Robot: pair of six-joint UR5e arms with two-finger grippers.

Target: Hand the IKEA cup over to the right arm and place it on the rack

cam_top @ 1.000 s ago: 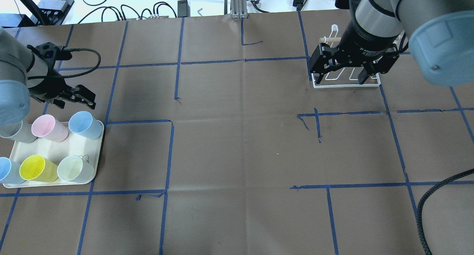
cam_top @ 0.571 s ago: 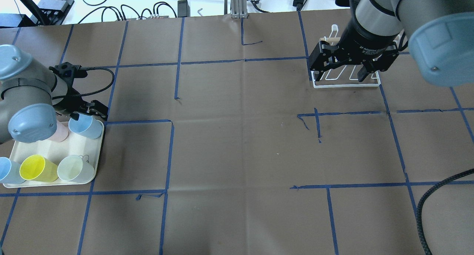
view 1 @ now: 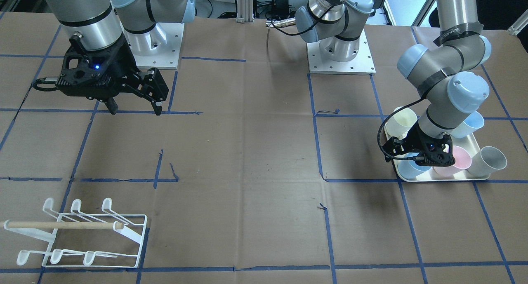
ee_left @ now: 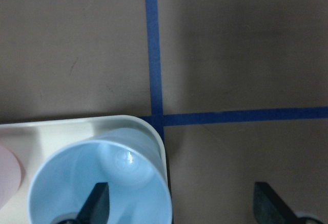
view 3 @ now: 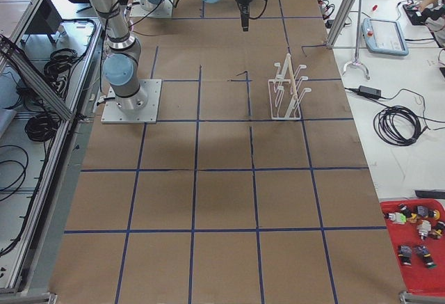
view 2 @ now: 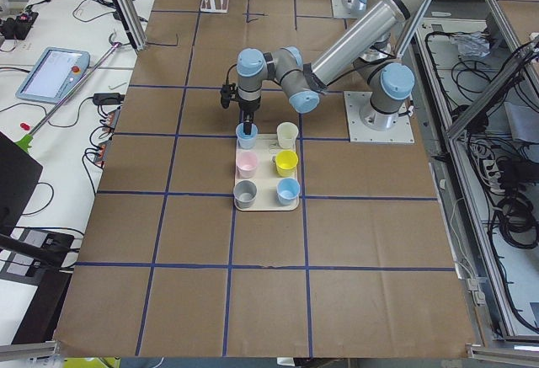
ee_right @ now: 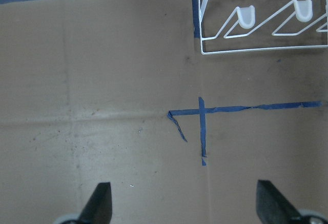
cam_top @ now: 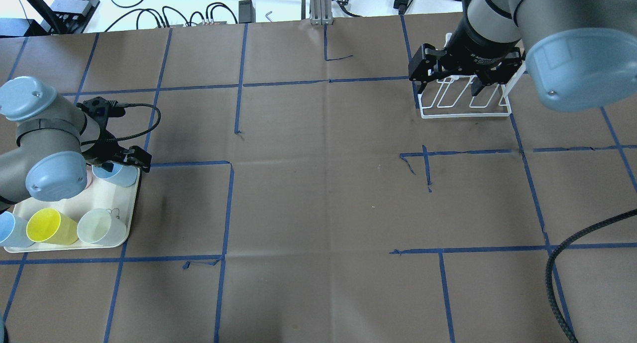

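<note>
A light blue cup (cam_top: pixel 118 174) stands upright in the far right corner of the cream tray (cam_top: pixel 74 201). My left gripper (cam_top: pixel 123 161) is open and low over this cup. In the left wrist view one finger (ee_left: pixel 97 203) is inside the cup (ee_left: pixel 123 157) and the other finger (ee_left: pixel 271 206) hangs outside it over the table. My right gripper (cam_top: pixel 450 81) is open and empty, held high over bare table beside the white wire rack (cam_top: pixel 465 104). The rack also shows in the front view (view 1: pixel 78 234) with its wooden dowel.
The tray also holds a yellow cup (cam_top: pixel 47 226), a pale green cup (cam_top: pixel 99 227), another blue cup (cam_top: pixel 10 229), a pink cup (view 1: pixel 458 157) and a grey cup (view 1: pixel 491 158). Brown paper with blue tape lines covers the table. A black cable (cam_top: pixel 572 263) hangs at the front right.
My left arm has lowered its open gripper onto the blue cup's rim. My right gripper has moved a little toward the far side, above bare table near the rack.
</note>
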